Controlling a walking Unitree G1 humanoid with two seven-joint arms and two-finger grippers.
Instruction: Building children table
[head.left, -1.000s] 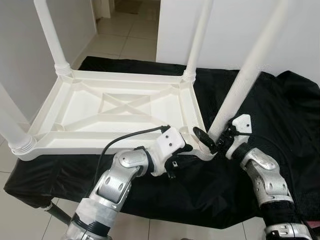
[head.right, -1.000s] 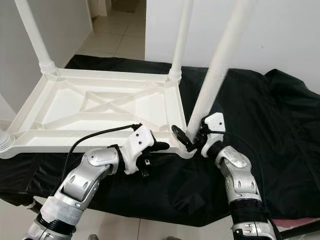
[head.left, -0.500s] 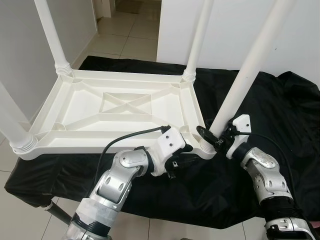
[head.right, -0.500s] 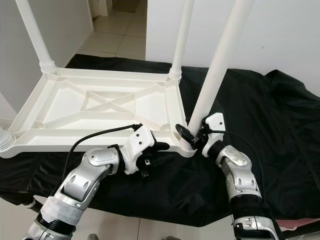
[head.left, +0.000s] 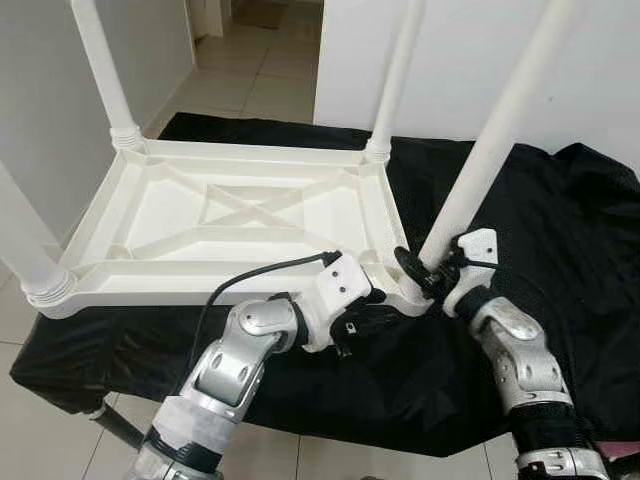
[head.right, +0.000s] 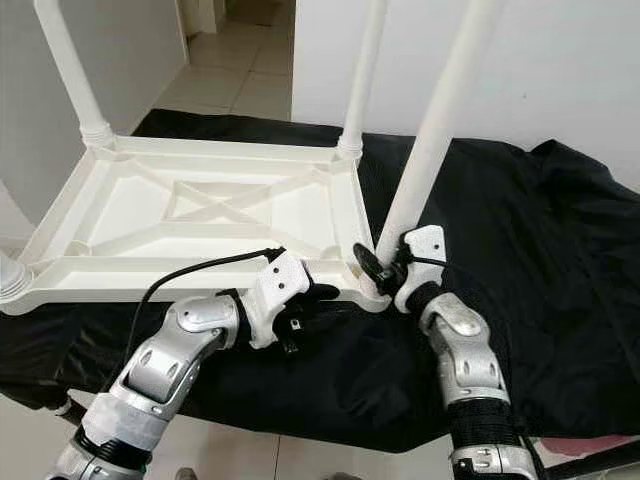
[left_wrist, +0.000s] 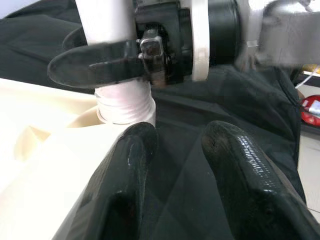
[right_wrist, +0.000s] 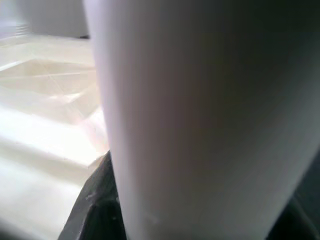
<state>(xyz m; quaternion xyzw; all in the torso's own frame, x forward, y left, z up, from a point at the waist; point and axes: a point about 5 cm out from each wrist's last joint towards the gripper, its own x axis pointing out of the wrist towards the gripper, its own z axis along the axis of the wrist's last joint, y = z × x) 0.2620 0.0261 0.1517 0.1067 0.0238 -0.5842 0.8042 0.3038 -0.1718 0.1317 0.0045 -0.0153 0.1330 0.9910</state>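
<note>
partly hidden right gripper (head.left: 425, 275) jaws clamped around leg (head.left: 480, 170), left gripper (left_wrist: 182, 165) jaws apart beside tabletop (head.left: 200, 215)

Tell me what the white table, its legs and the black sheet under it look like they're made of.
Table: likely moulded plastic, smooth with a slight sheen; the underside shows cast ribs and a cross brace. Legs: matching white tubes, probably plastic, ridged collars at the base. Right gripper clamps one. Black sheet: thin cloth or plastic film, wrinkled and faintly shiny; I can't tell which.
</note>
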